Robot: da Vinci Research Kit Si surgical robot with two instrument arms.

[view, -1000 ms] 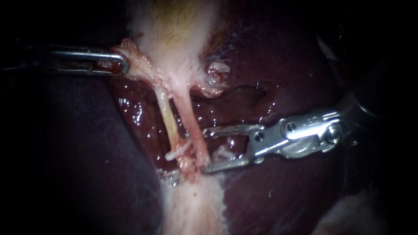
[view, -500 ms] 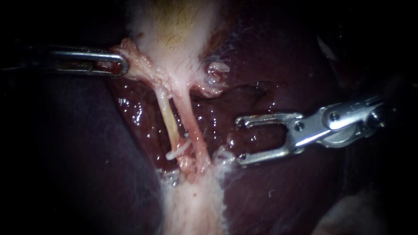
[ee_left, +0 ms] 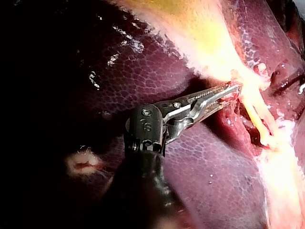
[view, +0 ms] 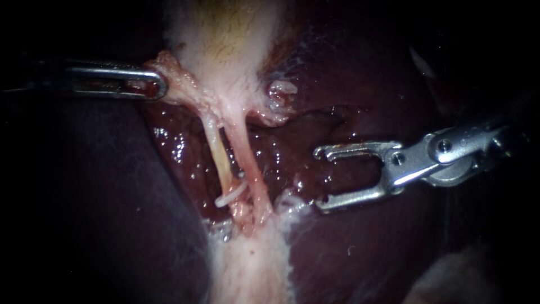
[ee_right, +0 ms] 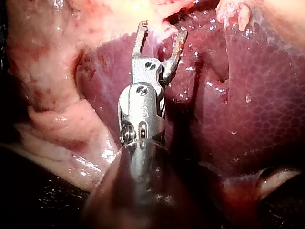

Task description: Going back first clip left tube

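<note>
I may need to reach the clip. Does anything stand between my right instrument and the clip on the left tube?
Yes: the right tube runs beside the left tube, between the clip and the open-jawed right instrument. Otherwise only bare liver shows in the gap.

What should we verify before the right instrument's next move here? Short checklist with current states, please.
1. Clip sits across the left tube: ok.
2. Clip fully closed around the tube: cannot tell.
3. Right instrument jaws open and empty: ok.
4. Right instrument clear of the clip and left tube, with the right tube between: ok.
5. Left instrument jaws shut on tissue, left tube stretched straight: ok.
</note>
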